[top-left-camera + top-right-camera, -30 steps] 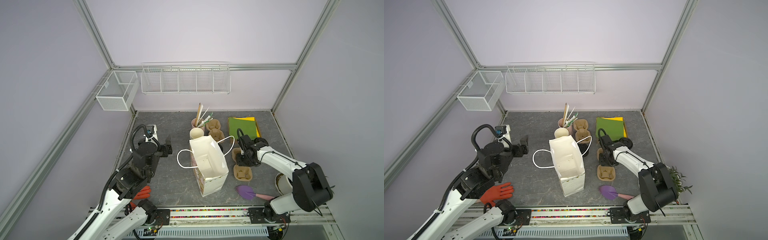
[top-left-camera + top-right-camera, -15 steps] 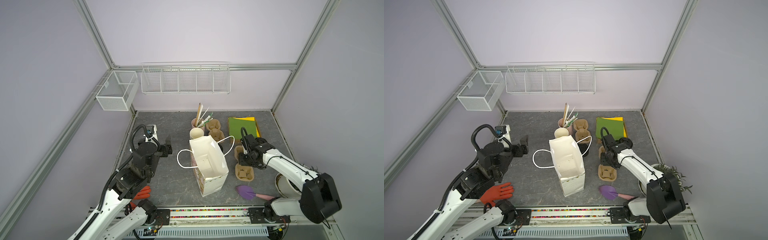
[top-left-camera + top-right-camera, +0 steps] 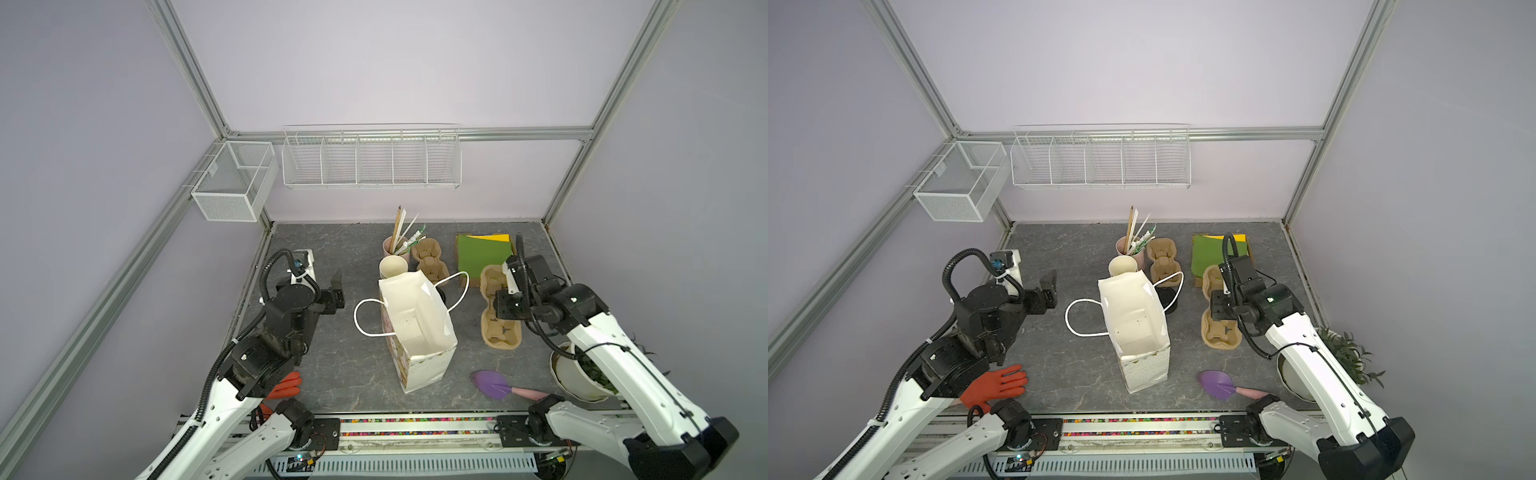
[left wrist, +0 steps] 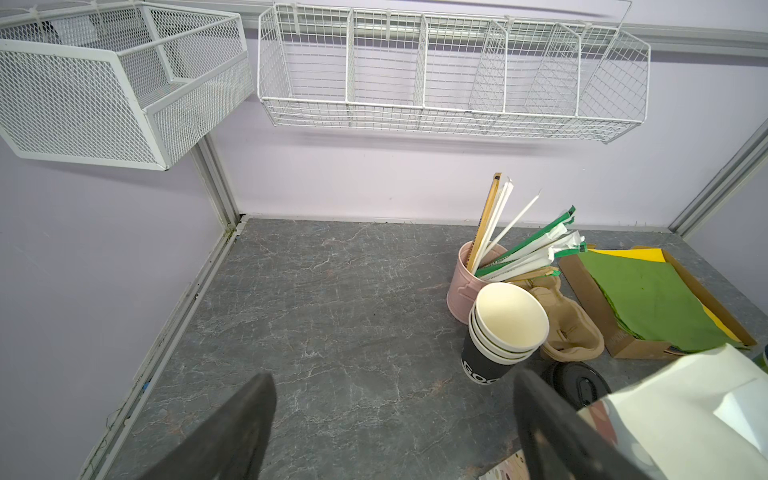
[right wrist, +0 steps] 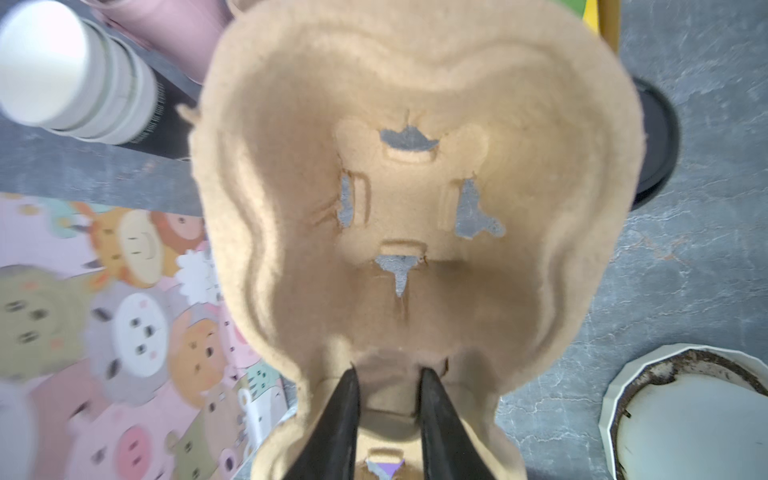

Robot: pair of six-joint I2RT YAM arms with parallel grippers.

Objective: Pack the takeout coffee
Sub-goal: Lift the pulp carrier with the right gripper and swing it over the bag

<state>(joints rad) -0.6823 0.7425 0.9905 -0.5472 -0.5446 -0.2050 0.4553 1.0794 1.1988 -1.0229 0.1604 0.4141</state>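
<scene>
Right gripper [image 5: 388, 374]: the jaws are narrow and pinched on the raised middle ridge of the cup carrier [image 5: 415, 199]. This ridge is the one thin, stiff part that the fingers can span, and it lies between the two wells, so the load stays balanced.
Cup carrier: both wells are empty and face up. The table [image 5: 685, 291] shows through the slits in the floor. The carrier is clear of the table.
Coffee cup [image 4: 582, 380]: it stands upright on the table with its lid on, just beside the paper bag [image 3: 415, 328], between bag and carrier. It is in neither. Little but the black lid shows.
Paper bag: it stands with the mouth open and the handles fallen outward, which leaves the mouth free for loading from above.
Left gripper [image 4: 392, 378]: the jaws are wide and hold nothing. It hangs over bare table on the far side of the bag from the carrier, judged to be on standby to steady the bag.
</scene>
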